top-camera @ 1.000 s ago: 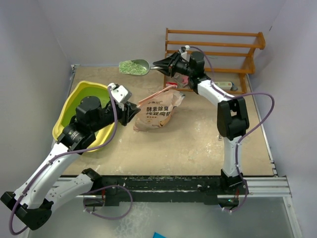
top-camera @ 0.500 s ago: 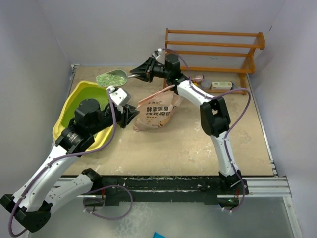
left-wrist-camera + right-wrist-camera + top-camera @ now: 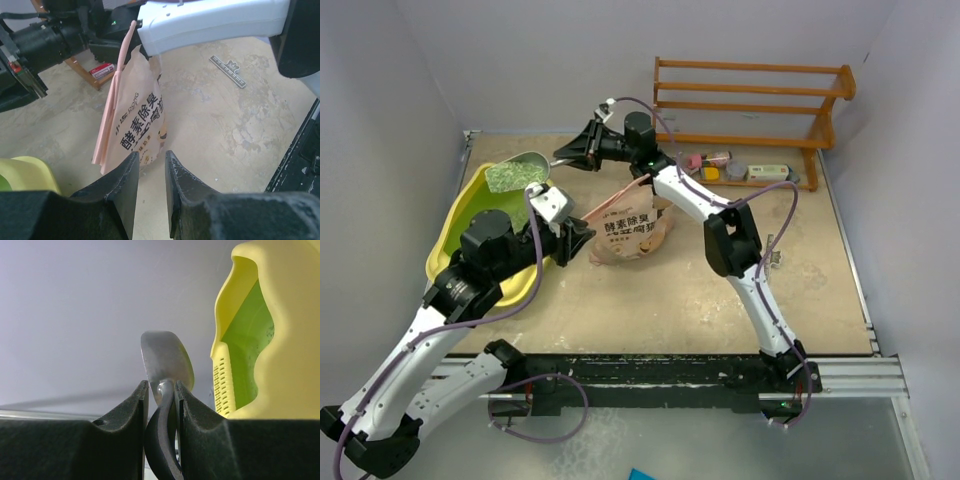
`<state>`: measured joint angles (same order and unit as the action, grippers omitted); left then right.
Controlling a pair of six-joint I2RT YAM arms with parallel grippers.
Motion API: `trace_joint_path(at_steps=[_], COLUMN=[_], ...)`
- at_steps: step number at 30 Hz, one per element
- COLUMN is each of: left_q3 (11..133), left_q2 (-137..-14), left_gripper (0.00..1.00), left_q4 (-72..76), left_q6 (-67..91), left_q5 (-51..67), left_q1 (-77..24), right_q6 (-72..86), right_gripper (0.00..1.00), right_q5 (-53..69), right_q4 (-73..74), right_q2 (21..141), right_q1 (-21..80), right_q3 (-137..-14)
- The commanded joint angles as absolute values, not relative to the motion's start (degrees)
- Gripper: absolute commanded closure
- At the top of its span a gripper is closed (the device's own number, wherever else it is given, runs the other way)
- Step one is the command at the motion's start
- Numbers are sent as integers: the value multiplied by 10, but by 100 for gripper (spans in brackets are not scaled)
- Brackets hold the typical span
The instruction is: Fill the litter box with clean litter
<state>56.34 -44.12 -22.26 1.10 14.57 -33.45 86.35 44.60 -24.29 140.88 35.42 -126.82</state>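
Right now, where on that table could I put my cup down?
Bare table lies right of the right arm, before the wooden rack, and between the bag and the near edge. Crowded back left: litter box, scoop, left gripper, right gripper.

scoop (image 3: 540, 162) of clean litter (image 3: 515, 176) over litter box (image 3: 448, 232) far rim, bag (image 3: 630, 232) right of it, rack (image 3: 750, 100) behind
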Motion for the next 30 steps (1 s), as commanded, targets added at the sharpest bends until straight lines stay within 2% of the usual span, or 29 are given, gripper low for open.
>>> trace_joint_path(at_steps=[1, 8, 22, 30], left_q3=[562, 561, 554, 553], left_q2=[-423, -413, -416, -418], left_gripper=[69, 69, 69, 69], left_q4=[-216, -227, -216, -218], left_q6=[25, 25, 33, 33], left_q5=[146, 147, 161, 160], left_q1=[-336, -336, -335, -336], right_q6=[828, 763, 539, 514], right_gripper=[100, 100, 100, 100], right_q5=[451, 450, 430, 422], right_q4=[-275, -262, -180, -193], right_q2=[1420, 1437, 1356, 1352], right_q1=[380, 394, 399, 401], right_q3=[-1336, -1364, -1295, -1288])
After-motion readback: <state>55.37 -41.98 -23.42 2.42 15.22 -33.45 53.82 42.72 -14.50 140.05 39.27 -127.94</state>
